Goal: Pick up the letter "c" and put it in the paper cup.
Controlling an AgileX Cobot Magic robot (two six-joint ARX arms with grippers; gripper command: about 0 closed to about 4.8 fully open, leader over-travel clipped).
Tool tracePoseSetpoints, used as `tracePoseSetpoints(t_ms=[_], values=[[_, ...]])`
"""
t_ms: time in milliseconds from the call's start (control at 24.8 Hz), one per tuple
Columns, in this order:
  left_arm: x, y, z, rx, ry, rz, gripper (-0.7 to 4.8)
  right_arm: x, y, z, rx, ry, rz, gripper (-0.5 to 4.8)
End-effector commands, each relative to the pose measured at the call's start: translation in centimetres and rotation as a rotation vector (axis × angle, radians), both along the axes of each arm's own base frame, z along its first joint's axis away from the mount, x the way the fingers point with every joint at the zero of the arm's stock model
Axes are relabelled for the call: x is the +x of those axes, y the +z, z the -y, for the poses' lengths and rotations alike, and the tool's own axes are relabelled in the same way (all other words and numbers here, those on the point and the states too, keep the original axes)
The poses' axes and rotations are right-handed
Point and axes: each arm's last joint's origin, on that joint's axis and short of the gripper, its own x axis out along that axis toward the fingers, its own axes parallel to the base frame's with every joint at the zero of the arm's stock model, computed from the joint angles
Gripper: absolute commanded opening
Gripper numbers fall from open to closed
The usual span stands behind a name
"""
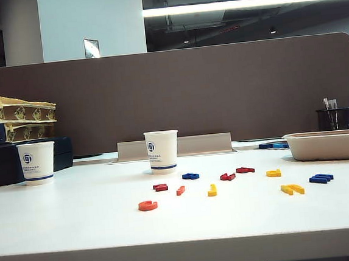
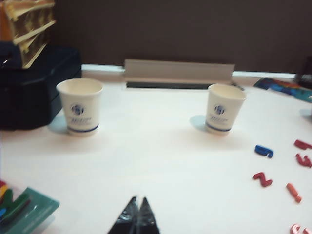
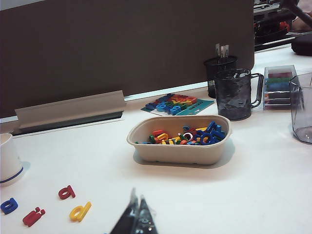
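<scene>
The letter "c" [image 1: 147, 205] is small, flat and orange-red, and lies at the near left of a scatter of letters on the white table. In the left wrist view only a sliver of it [image 2: 296, 228] shows at the frame edge. One white paper cup [image 1: 162, 151] stands upright behind the letters, and a second one like it [image 1: 37, 162] stands far left. Neither arm appears in the exterior view. My left gripper [image 2: 138, 200] is shut and empty over bare table, well short of both cups [image 2: 224, 108] [image 2: 80, 106]. My right gripper [image 3: 137, 199] is also shut and empty.
Red, blue and yellow letters [image 1: 211, 190] lie around the "c", with an orange-red bar [image 1: 180, 190] close by. A beige tray [image 3: 180, 155] full of letters sits right, with dark mugs [image 3: 236, 94] behind it. Dark boxes [image 1: 0, 164] stand far left, and a brown partition [image 1: 177, 93] closes the back.
</scene>
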Motion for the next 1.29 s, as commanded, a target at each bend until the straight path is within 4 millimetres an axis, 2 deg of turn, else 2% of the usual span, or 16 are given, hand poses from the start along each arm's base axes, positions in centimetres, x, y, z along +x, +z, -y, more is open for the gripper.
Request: tracePoseSetpoints(t_ms=[40, 282, 524, 686, 807, 1130, 1291], values=[[-0.1, 0.6, 0.0, -0.007, -0.014, 0.045, 0.17, -0.2, 0.9, 0.0, 0.004, 0.008, 0.048, 0.00], [-0.1, 1.0, 0.1, -0.028, -0.042, 0.075, 0.27, -0.6, 2.5, 0.0, 0.002, 0.008, 0.084, 0.14], [-0.4, 2.0, 0.8, -0.032, -0.107, 0.121, 0.27, -0.7, 2.7, -0.1, 0.002, 0.023, 0.086, 0.14], [-0.5, 2.3, 1.3, -0.037, -0.146, 0.124, 0.28, -0.9, 3.3, -0.1, 0.002, 0.023, 0.088, 0.44], [-0.5, 2.4, 1.4, -0.038, -0.145, 0.126, 0.30, -1.0, 3.7, -0.1, 0.002, 0.023, 0.088, 0.48], [-0.1, 4.1, 1.4, -0.024, -0.127, 0.112, 0.41, -1.0, 5.2, -0.2, -0.009, 0.079, 0.081, 0.54], [1.1, 5.8, 1.6, 0.025, -0.136, 0.117, 0.52, -0.1, 6.6, -0.3, -0.052, 0.100, 0.038, 0.54]])
